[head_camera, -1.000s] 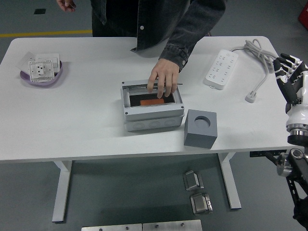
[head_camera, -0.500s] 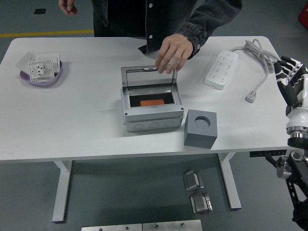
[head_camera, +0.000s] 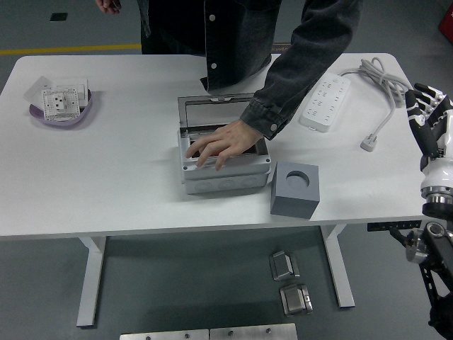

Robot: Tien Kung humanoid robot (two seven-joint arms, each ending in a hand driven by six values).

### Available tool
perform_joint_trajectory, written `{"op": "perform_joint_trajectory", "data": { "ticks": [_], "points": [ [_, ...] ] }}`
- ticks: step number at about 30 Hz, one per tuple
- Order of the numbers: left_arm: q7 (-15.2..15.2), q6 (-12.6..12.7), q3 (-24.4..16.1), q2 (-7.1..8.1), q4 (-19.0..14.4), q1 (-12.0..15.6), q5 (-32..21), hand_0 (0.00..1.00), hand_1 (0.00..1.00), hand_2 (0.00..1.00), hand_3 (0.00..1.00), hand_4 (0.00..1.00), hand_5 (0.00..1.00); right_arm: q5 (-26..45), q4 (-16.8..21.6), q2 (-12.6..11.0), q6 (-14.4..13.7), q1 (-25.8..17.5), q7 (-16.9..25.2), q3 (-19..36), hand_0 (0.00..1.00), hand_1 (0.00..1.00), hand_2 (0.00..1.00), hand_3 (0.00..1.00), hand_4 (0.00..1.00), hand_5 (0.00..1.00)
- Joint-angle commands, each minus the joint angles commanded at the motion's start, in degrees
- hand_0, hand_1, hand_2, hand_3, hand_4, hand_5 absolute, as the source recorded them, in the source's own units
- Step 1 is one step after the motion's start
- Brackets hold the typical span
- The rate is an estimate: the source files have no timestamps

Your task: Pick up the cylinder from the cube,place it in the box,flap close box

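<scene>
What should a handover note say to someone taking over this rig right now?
Right hand: raised off the table's right edge, fingers spread, holding nothing. Left arm: out of view.
Box: mid-table, lid flipped up at its far side; a person's hand reaches into it, hiding the contents.
Cube: right of the box, its round socket empty; no cylinder visible.
Done: nothing by the robot that shows here.
Left: wait for the person's hand to clear, find the cylinder, box it, close the flap.
</scene>
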Motion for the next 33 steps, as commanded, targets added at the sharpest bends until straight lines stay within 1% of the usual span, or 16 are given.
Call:
{"op": "perform_joint_trajectory", "data": {
  "ticks": [7,24,27,30,33],
  "points": [
    [0.11,-0.04,-0.66,-0.09,0.00,-0.16,0.74,0.744,0.761,0.763,0.887,0.597,0.174,-0.01,-0.01,0.03,-0.22,0.18,-0.15,-0.02,0.693,0.668,0.674,0.697,0.912,0.576],
    [0.20,0.02,0.42,-0.13,0.00,-0.47,-0.11,0.744,0.760,0.762,0.886,0.593,0.169,0.51,-0.64,0.06,-0.60,0.15,0.28,-1.16,0.688,0.668,0.673,0.700,0.904,0.579],
    [0.27,0.00,0.40,-0.17,0.00,-0.47,-0.10,0.744,0.760,0.762,0.886,0.593,0.169,2.90,-1.94,0.02,-1.08,0.35,2.58,-2.94,0.688,0.668,0.673,0.700,0.904,0.579],
    [0.35,-0.04,0.14,-0.16,0.00,-0.37,0.13,0.743,0.760,0.762,0.885,0.592,0.169,6.30,-4.03,0.29,-1.57,0.64,5.99,-5.53,0.691,0.669,0.673,0.701,0.901,0.578],
    [0.46,-0.09,-0.33,-0.17,0.00,-0.15,0.50,0.743,0.760,0.762,0.885,0.592,0.169,9.85,-6.40,0.63,-1.36,1.00,9.64,-8.54,0.691,0.669,0.673,0.701,0.901,0.578]
  ]
}}
